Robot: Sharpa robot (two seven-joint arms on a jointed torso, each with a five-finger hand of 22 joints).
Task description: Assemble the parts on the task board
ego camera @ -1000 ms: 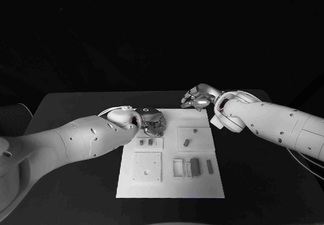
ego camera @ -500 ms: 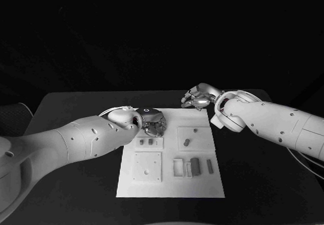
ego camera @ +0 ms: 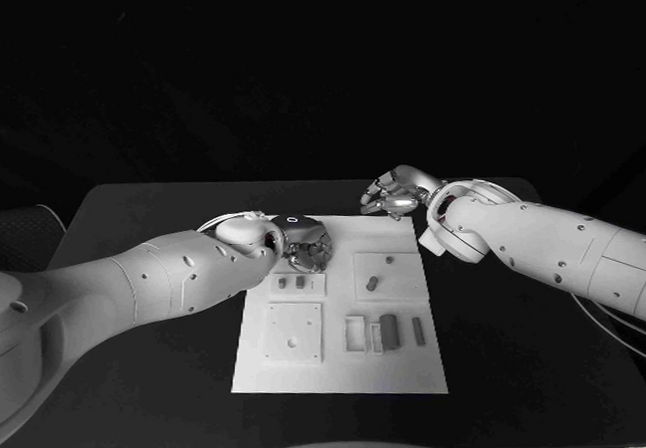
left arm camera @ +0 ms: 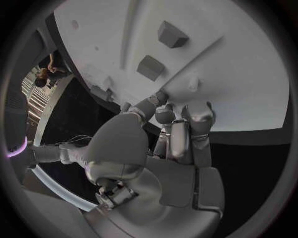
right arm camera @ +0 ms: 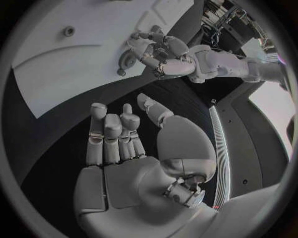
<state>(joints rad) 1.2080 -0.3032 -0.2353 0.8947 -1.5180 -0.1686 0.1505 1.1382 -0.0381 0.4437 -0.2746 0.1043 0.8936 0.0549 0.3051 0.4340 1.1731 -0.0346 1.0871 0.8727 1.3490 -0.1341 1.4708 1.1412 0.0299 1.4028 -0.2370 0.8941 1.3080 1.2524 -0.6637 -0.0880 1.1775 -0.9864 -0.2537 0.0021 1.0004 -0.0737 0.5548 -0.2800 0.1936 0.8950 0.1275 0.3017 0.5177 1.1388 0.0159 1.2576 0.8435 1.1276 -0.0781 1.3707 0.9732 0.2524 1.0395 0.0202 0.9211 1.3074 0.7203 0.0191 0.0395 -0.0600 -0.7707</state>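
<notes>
Head view: white task board (ego camera: pixel 403 377) lying flat on black table (ego camera: pixel 137 216), long axis running away from the robot. Left hand (ego camera: pixel 305 245) poised over the board's far left corner, fingers curled downward, tips close above the raised block there; no part seen between them. Left wrist view: same hand (left arm camera: pixel 177 134) with fingers bent together, tips at the board's edge, two small grey parts (left arm camera: pixel 151 67) standing on the board just beyond the fingertips, apart from them; contact with the board surface cannot be told. Right hand (ego camera: pixel 396 197) held just past the board's far edge, near its right corner, above the table and off the board. Right wrist view: right hand (right arm camera: pixel 121 134) with fingers bent and side by side, thumb apart, palm bare, grasping nothing. On the board, nearer the robot than the left hand: a small oblong part (ego camera: pixel 372 282) lying on a raised square near the right edge, and a row of parts lying flat beside a rectangular frame toward the board's middle.
</notes>
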